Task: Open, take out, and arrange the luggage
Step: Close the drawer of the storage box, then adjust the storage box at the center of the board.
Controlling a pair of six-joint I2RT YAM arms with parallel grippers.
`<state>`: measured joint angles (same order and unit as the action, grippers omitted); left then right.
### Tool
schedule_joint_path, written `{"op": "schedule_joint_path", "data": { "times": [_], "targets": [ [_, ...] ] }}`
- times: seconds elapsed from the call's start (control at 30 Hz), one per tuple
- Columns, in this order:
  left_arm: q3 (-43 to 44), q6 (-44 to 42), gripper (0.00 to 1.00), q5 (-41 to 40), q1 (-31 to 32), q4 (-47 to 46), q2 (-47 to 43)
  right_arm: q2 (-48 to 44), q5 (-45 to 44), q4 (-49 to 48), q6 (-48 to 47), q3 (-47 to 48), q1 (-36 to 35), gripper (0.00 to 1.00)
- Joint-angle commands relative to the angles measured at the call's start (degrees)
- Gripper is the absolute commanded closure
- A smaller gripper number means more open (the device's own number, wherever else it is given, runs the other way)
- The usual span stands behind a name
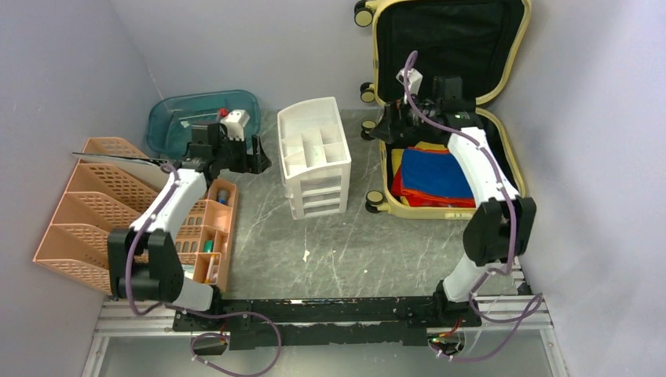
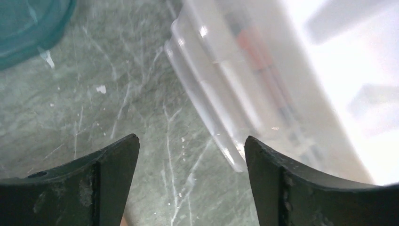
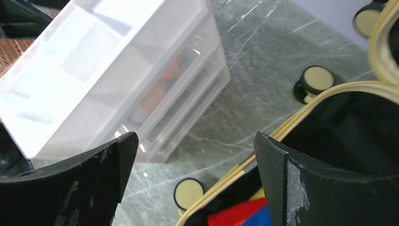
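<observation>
Top view: luggage (image 1: 451, 43) lies open at the table's (image 1: 353, 243) far right, with the lid tipped back so the folded clothes (image 1: 436, 174) are exposed. Left wrist: left jaws wide apart and empty, over bare table beside the drawer unit (image 2: 263, 84). Right wrist: right jaws fully spread and empty at the luggage's left rim, probably staged to reach in.

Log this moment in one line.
luggage: open, clothes inside | left gripper: open, empty, by white drawer unit | right gripper: open, empty, at luggage rim
</observation>
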<state>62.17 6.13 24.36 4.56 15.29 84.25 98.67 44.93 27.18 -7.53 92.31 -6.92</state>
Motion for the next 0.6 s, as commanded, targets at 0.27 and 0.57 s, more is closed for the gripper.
{"op": "schedule_joint_path", "data": {
  "times": [0.27,0.57],
  "targets": [
    [-0.75,-16.57,0.01,3.7,-0.07,8.66,-17.72,-20.1,3.77,14.71,-27.29,-9.17,-0.68,0.0],
    [-6.29,-25.95,0.01,4.72,-0.07,15.48,-25.07,-30.48,1.62,3.19,-24.7,-25.75,-6.63,0.0]
  ]
}}
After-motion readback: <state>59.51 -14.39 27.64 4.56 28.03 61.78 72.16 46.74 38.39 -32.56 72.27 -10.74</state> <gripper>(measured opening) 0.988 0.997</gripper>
